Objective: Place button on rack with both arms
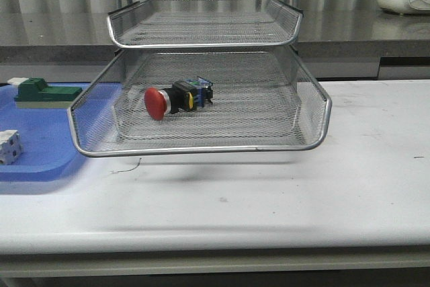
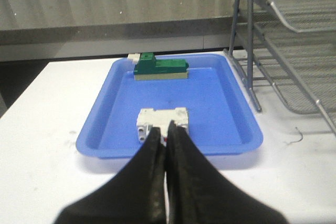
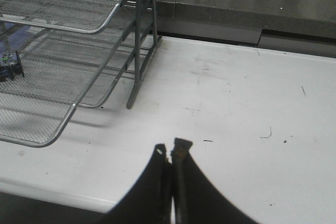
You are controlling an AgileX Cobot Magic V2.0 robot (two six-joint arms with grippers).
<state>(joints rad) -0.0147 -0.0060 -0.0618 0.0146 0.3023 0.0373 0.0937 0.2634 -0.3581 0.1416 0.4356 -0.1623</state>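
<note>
Since the button [image 1: 176,100] is lying on its side inside the rack's [image 1: 201,147] lower visible tray, placement is looking finished — both hands are sitting clear over the desk [image 1: 322,186], each hand's fingers pressed together, holding nothing.

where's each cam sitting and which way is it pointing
Front: faces forward over the table at the rack holding the button; no arm shows.
Left wrist: over the closed left claw, toward the blue tray.
Right wrist: over the closed right claw, toward bare table.
All three share the rack.
</note>
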